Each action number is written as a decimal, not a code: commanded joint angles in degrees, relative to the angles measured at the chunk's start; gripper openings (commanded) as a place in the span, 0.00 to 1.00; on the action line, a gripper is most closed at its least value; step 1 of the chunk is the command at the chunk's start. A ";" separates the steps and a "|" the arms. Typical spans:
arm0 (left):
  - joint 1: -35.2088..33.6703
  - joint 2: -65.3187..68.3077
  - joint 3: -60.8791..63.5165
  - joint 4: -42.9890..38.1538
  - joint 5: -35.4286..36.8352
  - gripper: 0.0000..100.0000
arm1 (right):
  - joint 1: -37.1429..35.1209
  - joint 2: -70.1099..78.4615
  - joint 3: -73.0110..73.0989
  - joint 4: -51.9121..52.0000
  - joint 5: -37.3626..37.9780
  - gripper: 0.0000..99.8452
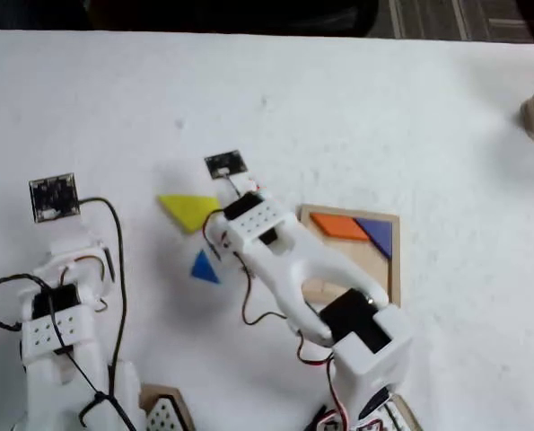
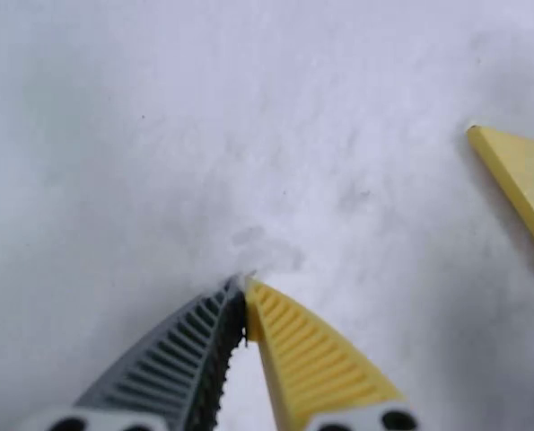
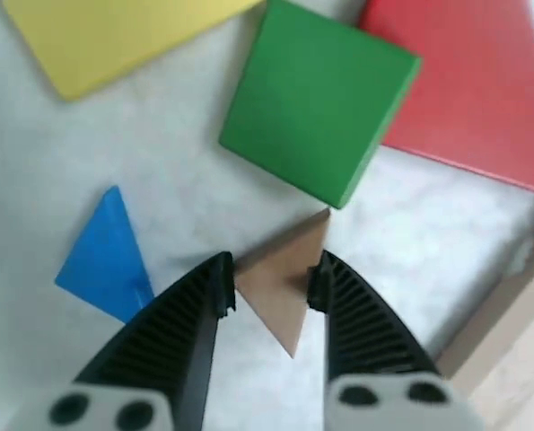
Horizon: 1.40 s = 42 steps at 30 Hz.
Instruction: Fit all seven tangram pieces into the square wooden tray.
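My right end effector [image 3: 274, 274] is closed on the tan triangle [image 3: 283, 296], one finger against each of its edges. The green square [image 3: 316, 99] sits just beyond the triangle's tip, the blue triangle [image 3: 105, 260] lies close beside it, and the red triangle [image 3: 468, 85] and yellow triangle [image 3: 114, 36] are farther out. The wooden tray [image 1: 394, 269] lies on the table [image 1: 383, 117] right beside that spot, with an orange piece [image 1: 338, 224] and a purple piece [image 1: 377, 235] seated along its far side. My left end effector [image 2: 244, 287] is pinched shut on nothing, its tips pointing at bare table with the yellow triangle well apart from them.
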<state>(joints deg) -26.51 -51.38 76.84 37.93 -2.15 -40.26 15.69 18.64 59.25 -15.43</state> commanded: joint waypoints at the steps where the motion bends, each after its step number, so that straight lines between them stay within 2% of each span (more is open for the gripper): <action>1: 0.66 -1.10 -0.70 -1.85 -0.44 0.03 | 0.75 -0.31 -0.88 2.42 0.09 0.04; 10: 0.40 -1.10 -0.62 -1.85 -0.44 0.03 | 1.45 -12.62 -2.02 10.68 11.96 0.04; 13: 0.40 -1.10 -0.62 -1.85 -0.44 0.03 | 4.26 -18.77 -2.02 14.46 14.51 0.04; 15: 0.40 -1.10 -0.53 -1.76 -0.44 0.03 | 7.08 -22.20 -2.02 17.01 18.99 0.04; 17: 0.40 -1.10 -0.53 -1.76 -0.44 0.03 | 10.42 -24.40 -1.93 19.74 25.93 0.04; 23: 0.40 -1.10 -0.53 -1.58 -0.44 0.03 | 22.37 -25.27 -1.58 23.96 52.84 0.04; 29: 0.40 -1.10 -0.53 -1.49 -0.44 0.03 | 30.55 -25.27 4.13 20.09 70.51 0.04; 38: 0.31 -1.19 -0.53 -1.41 -0.44 0.03 | 32.48 -25.27 13.45 7.78 77.45 0.05; 42: 0.31 -1.19 -0.44 -1.41 -0.44 0.03 | 32.75 -25.27 14.15 6.64 79.38 0.18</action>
<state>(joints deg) -26.51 -51.38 76.84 37.93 -2.15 -8.44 -6.73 33.23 67.16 62.64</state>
